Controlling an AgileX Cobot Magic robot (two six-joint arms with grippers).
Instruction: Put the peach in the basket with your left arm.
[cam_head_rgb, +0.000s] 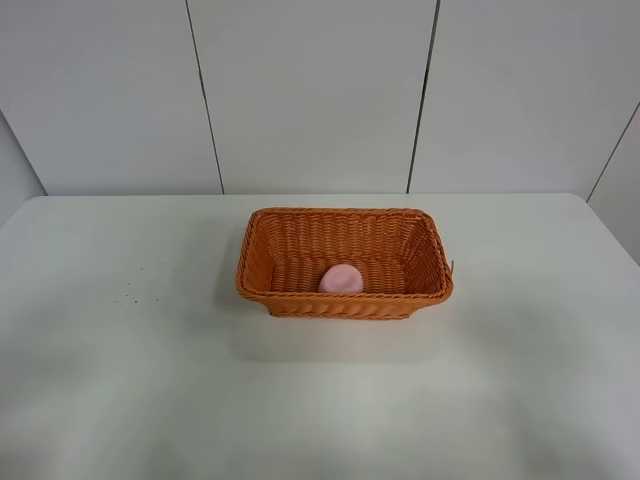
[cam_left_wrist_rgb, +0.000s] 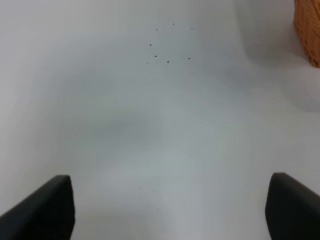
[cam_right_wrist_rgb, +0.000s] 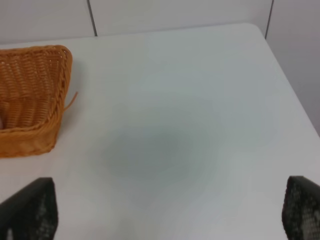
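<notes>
The pale-pink peach (cam_head_rgb: 341, 279) lies inside the orange wicker basket (cam_head_rgb: 262, 255), against its near wall, in the middle of the white table. Neither arm shows in the exterior high view. In the left wrist view my left gripper (cam_left_wrist_rgb: 170, 210) is open and empty over bare table, its two dark fingertips (cam_left_wrist_rgb: 45, 210) far apart; a corner of the basket (cam_left_wrist_rgb: 309, 30) shows at the frame's edge. In the right wrist view my right gripper (cam_right_wrist_rgb: 170, 215) is open and empty, with the basket's corner (cam_right_wrist_rgb: 45, 95) off to one side.
The white table (cam_head_rgb: 120, 360) has a few small dark specks (cam_left_wrist_rgb: 162, 47) on its left part. A white panelled wall (cam_head_rgb: 310, 90) stands behind the far edge. The table's right edge (cam_right_wrist_rgb: 292, 95) shows in the right wrist view.
</notes>
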